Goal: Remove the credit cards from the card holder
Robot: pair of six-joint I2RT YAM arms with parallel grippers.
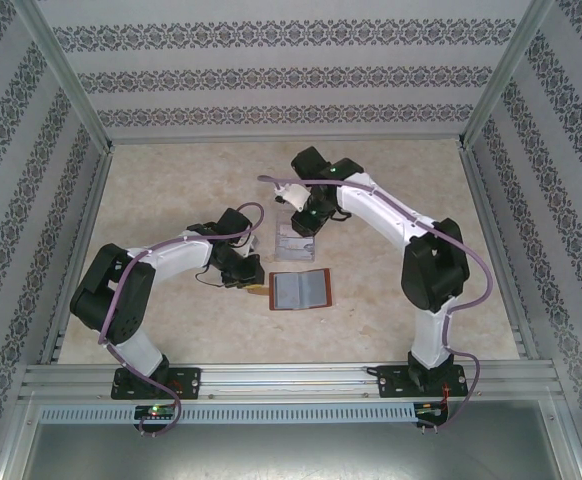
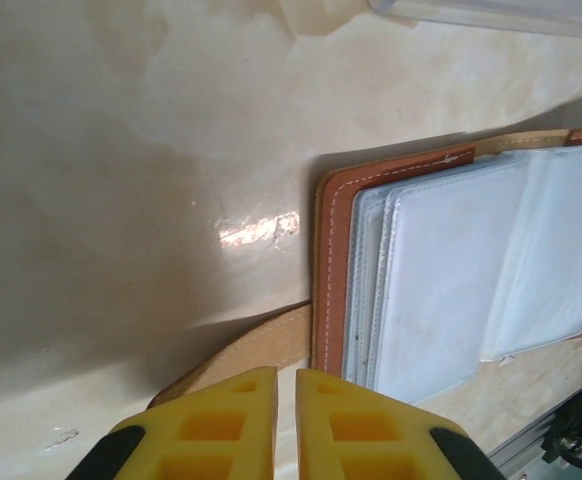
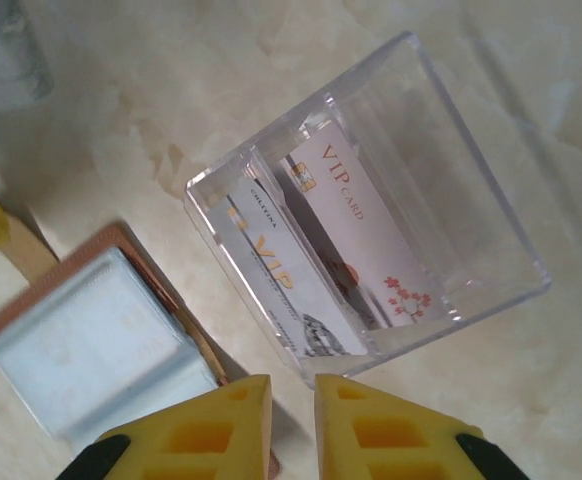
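Reaching forward, the right arm holds its slightly open, empty right hand over a clear plastic tray containing two pale printed credit cards; the bent left arm's slightly open left hand hovers by the tan tab of the open reddish-brown leather card holder.

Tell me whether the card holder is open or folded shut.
Open. The card holder lies spread flat, its bluish-grey sleeves facing up, the brown leather cover showing along their edge.
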